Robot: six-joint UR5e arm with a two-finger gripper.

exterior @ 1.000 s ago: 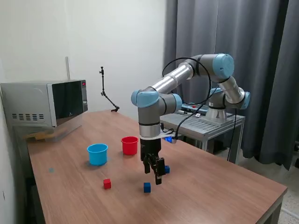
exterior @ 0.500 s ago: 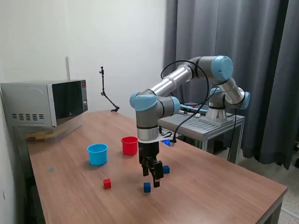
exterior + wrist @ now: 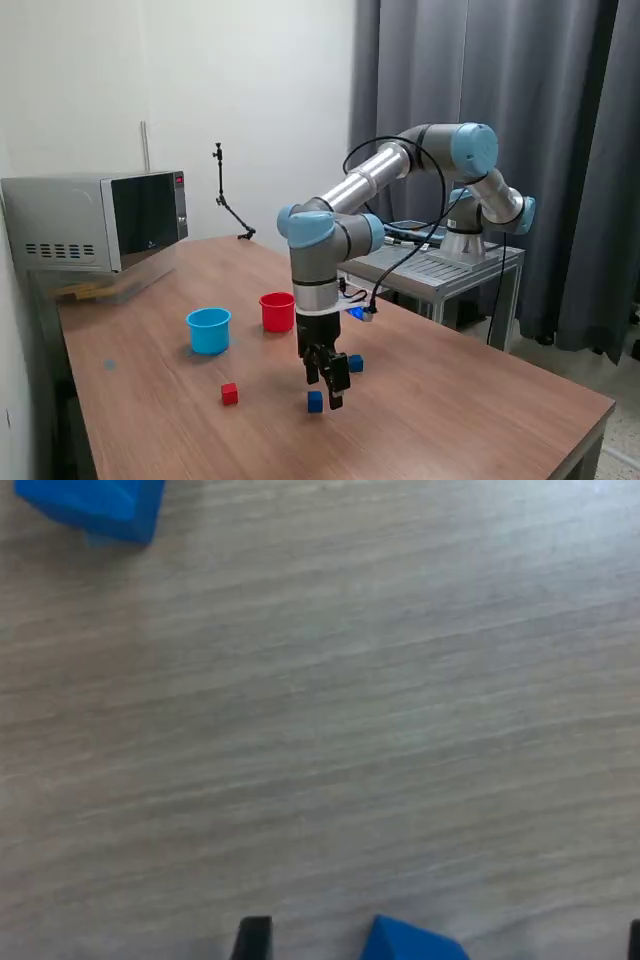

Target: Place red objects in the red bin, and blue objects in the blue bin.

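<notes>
Wooden table (image 3: 480, 400) carries the cubes and cups. Gripper (image 3: 327, 381) spread open, empty, just above blue cube (image 3: 315, 401). Second blue cube (image 3: 355, 363) just behind gripper. Red cube (image 3: 230, 394), blue cup (image 3: 208, 330), red cup (image 3: 277, 311) well apart from gripper.

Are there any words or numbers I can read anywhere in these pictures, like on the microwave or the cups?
No text can be read in either view.
Microwave: a small red mark at the door's upper corner, too small to read.
Red cup and light blue cup: plain, no writing seen.
Cubes, such as the blue cube by the gripper: no marks seen.
Wrist view: only wood grain and blue cubes, no writing.
</notes>
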